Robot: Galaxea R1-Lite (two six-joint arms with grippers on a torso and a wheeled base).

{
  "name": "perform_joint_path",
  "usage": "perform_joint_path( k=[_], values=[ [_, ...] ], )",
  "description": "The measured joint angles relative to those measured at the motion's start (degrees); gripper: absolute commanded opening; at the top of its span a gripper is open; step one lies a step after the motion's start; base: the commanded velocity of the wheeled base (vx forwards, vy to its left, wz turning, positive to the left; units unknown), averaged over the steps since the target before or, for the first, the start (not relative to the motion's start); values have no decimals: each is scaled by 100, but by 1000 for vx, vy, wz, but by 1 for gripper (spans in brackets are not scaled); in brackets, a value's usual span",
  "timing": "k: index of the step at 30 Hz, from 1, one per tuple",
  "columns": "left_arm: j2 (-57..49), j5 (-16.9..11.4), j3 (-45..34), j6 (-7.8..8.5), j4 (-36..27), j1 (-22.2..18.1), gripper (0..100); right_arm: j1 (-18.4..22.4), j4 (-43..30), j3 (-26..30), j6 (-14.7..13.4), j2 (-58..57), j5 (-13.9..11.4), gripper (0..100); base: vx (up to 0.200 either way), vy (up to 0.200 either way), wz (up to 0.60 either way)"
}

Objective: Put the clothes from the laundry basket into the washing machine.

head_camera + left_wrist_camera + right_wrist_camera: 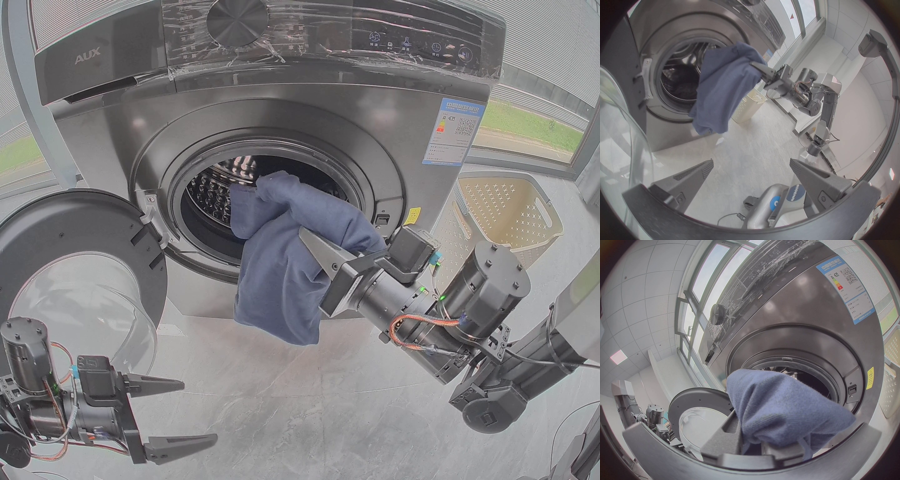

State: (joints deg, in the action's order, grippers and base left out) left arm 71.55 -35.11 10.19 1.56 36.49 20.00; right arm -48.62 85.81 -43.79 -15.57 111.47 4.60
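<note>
Right gripper (310,247): blue garment (278,281) is being clamped at washing machine (387,125) mouth | left gripper (200,410): jaws are being held apart.

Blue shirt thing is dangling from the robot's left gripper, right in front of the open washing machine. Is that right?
Not quite. The blue garment dangles from the right gripper, which is shut on it, as the head view shows. The left gripper is open and holds nothing. The rest is right: the garment hangs in front of the open washing machine.
</note>
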Motion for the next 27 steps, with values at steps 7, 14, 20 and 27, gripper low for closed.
perform_joint_path(
  k=[7,14,20,27],
  values=[
    [535,134,-46,-52,244,332,100,9,101,-12,0,52,-2,0,0,0,0],
    [1119,150,66,-154,798,323,100,-17,221,-174,18,267,-4,0,0,0,0],
    [1571,152,312,-284,974,356,100,-46,240,-260,38,366,-4,0,0,0,0],
    [2291,141,662,-295,1231,345,100,-61,249,-265,38,380,-2,0,0,0,0]
  ],
)
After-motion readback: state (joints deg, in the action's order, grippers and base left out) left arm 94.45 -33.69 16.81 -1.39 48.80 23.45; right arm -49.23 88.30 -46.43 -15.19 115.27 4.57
